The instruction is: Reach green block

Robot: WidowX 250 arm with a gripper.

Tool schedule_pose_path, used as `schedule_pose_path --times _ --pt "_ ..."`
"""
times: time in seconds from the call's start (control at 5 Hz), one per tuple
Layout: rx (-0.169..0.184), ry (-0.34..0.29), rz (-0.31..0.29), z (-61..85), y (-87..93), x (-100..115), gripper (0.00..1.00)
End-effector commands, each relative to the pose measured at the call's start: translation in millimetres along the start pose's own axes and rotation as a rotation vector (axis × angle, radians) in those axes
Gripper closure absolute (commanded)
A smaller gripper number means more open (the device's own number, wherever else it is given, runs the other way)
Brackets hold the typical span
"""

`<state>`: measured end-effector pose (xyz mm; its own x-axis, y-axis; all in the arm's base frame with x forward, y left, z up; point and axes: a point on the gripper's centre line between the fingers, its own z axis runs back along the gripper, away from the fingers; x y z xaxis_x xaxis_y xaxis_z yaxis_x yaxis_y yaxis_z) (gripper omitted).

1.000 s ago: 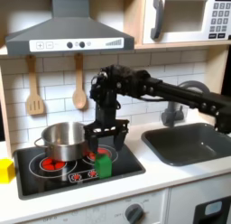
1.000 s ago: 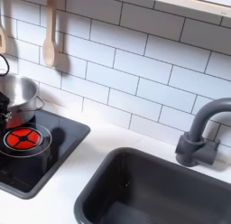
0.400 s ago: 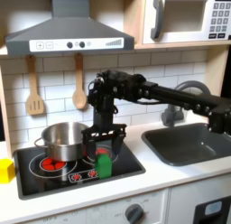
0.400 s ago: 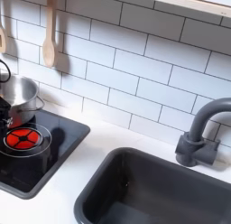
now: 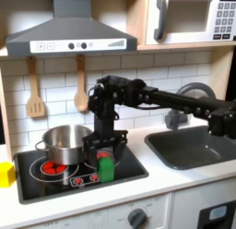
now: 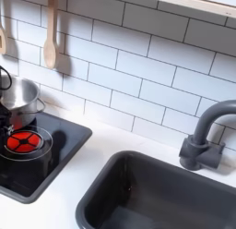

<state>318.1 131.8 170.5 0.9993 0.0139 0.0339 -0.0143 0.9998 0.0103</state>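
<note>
Spread tool [image 5: 104,149] hangs over the small bright-green rounded block [image 5: 106,166]; drifting sideways could bump the neighbouring shiny steel pot [image 5: 63,143].

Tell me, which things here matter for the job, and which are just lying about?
Part of the job:
green block
claw, hovering just above it

Just lying about:
steel pot
yellow block
wooden spoons
sink
tap

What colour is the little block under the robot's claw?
Bright green. The block sits on the black stove, clearest in the first exterior view.
</note>
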Motion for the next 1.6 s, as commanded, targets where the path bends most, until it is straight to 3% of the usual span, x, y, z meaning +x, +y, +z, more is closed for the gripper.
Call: schedule_pose_path --times 0.0,1.0,1.2,1.4 --pt "-0.001 0.035 0.002 -13.7 1.6 3.0 0.00" --pt "-0.004 0.088 0.000 -37.8 5.3 2.2 0.00" --pt "-0.001 0.089 -0.002 -38.6 6.2 2.2 0.00" --pt "0.004 0.042 0.024 -31.9 5.6 4.8 0.00"
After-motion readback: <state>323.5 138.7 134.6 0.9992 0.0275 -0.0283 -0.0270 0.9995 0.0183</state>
